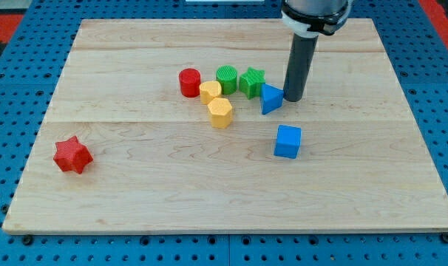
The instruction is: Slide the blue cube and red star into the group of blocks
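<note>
The blue cube (287,141) sits right of the board's centre, apart from the others. The red star (72,155) lies alone near the view's left edge of the board. The group sits above centre: a red cylinder (189,82), a green cylinder (226,78), a green star (251,81), a blue triangle (270,98), a yellow heart-like block (210,91) and a yellow hexagon (220,112). My tip (293,98) is down on the board just right of the blue triangle, touching or nearly touching it, and above the blue cube.
The wooden board (231,199) rests on a blue pegboard surface (2,89). The arm's mount (315,13) shows at the view's top above the rod.
</note>
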Motion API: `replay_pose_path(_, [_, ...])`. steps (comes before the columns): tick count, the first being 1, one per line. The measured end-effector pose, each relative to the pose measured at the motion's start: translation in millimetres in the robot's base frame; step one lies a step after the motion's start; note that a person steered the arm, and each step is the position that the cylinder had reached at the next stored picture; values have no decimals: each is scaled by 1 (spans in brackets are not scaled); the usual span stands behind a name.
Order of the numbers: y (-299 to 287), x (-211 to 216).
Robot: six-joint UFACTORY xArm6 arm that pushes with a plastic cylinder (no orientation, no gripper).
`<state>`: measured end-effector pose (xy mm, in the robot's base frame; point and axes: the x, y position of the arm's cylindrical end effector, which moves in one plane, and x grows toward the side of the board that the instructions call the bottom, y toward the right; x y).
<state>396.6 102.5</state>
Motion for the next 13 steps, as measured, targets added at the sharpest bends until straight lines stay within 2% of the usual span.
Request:
replay_pose_path(1, [-17, 12])
replay_pose_path(2, [36, 23])
replay_pose_path(3, [99, 86])
replay_pose_path(4, [64, 120])
replay_pose_path(6, [-43, 87])
replay_pose_path(7, [-53, 66])
replay_pose_path(8, [-46, 109])
replay_pose_path(10, [-243, 201])
replay_pose_path(11, [-339, 165])
replay_pose_path(12, [-333, 98])
replay_pose_path(13, [-311, 69])
